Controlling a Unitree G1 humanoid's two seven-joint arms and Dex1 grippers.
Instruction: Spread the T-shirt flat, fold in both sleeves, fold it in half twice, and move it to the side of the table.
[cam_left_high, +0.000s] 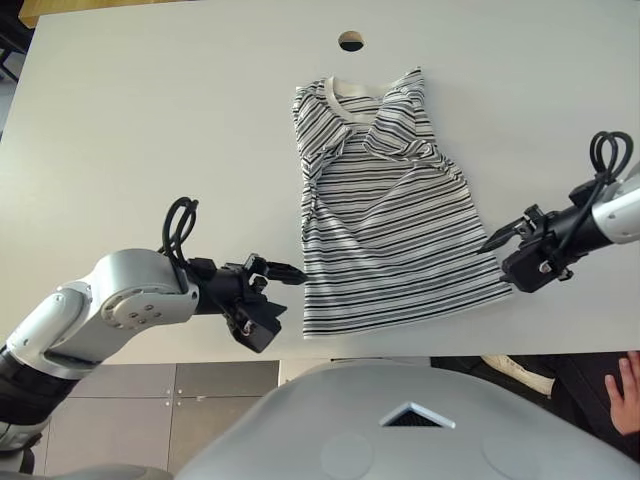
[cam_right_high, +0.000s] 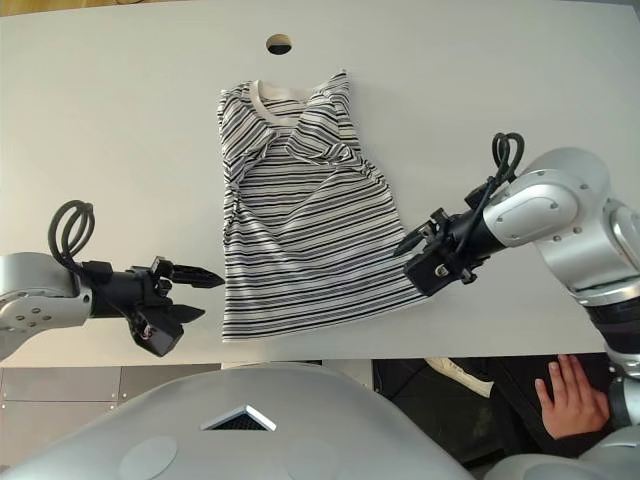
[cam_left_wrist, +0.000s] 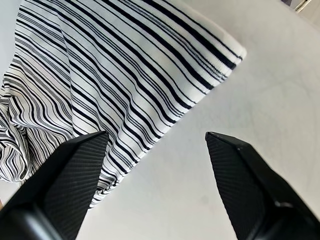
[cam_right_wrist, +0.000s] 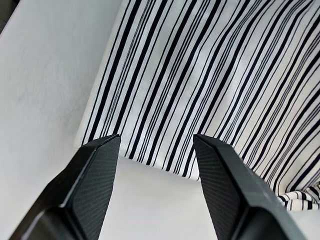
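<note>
The black-and-white striped fabric T-shirt (cam_left_high: 385, 215) lay, sleeves seemingly folded in; both halvings remained; left gripper (cam_left_high: 293, 291) and right gripper (cam_left_high: 495, 262) gaped partway, empty.

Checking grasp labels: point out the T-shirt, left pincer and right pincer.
T-shirt (cam_left_high: 390, 220), left eye view, middle of striped front.
left pincer (cam_left_wrist: 155, 134), left wrist view, midway between fingertips.
right pincer (cam_right_wrist: 156, 136), right wrist view, midway between fingertips.

An office-like workroom, going by the furniture.
I stand at a wide, pale surface (cam_left_high: 120, 150) with a round cable hole (cam_left_high: 351, 41) near its far edge, as a desk has. Below its near edge are plain grey cabinet doors (cam_left_high: 170, 415) with small knobs. A strip of yellowish wood (cam_left_high: 70, 8) shows beyond.
</note>
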